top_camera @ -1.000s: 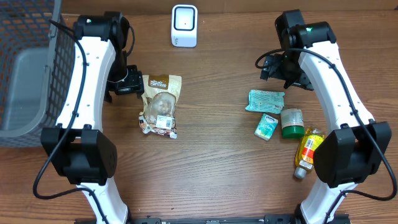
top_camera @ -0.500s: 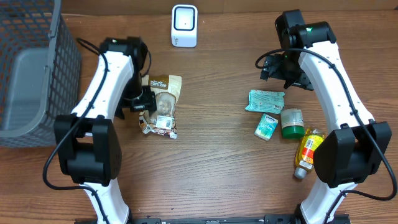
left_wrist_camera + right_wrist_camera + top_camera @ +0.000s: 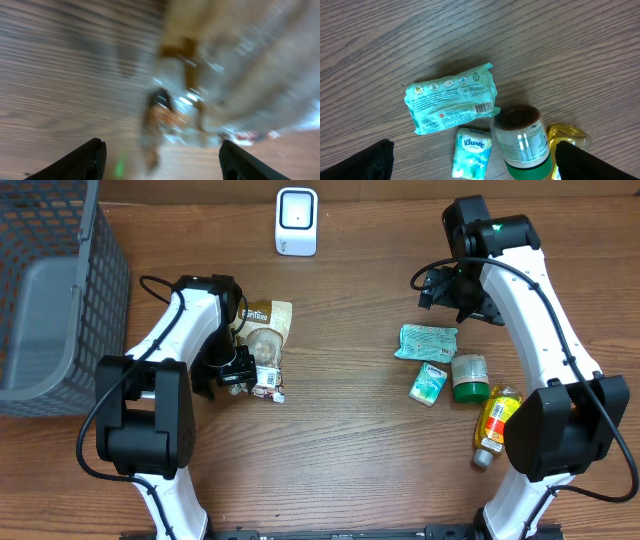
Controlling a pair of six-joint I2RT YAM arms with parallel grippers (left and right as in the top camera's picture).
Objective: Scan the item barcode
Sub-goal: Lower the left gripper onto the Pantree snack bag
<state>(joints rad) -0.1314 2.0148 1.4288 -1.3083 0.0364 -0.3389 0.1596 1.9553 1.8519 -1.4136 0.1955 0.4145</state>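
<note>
A tan snack bag (image 3: pixel 262 340) lies flat on the wooden table, with a white barcode label near its lower end. My left gripper (image 3: pixel 238 372) sits low at the bag's lower left corner. In the blurred left wrist view, my left gripper (image 3: pixel 162 162) is open and the bag's crinkled edge (image 3: pixel 160 115) lies just ahead of the gap. The white scanner (image 3: pixel 297 221) stands at the back centre. My right gripper (image 3: pixel 437 288) hovers open over a teal packet (image 3: pixel 451 103), a Kleenex pack (image 3: pixel 472 151) and a green-lidded jar (image 3: pixel 521 141).
A grey wire basket (image 3: pixel 50 290) fills the far left. A yellow bottle (image 3: pixel 496 420) lies beside the jar (image 3: pixel 469 377) at the right, close to the right arm's base. Bare wood lies between the bag and the right-hand items.
My left arm has swung forward along the bag's left side to its lower corner, and its jaws have narrowed a little. The right arm has not moved.
</note>
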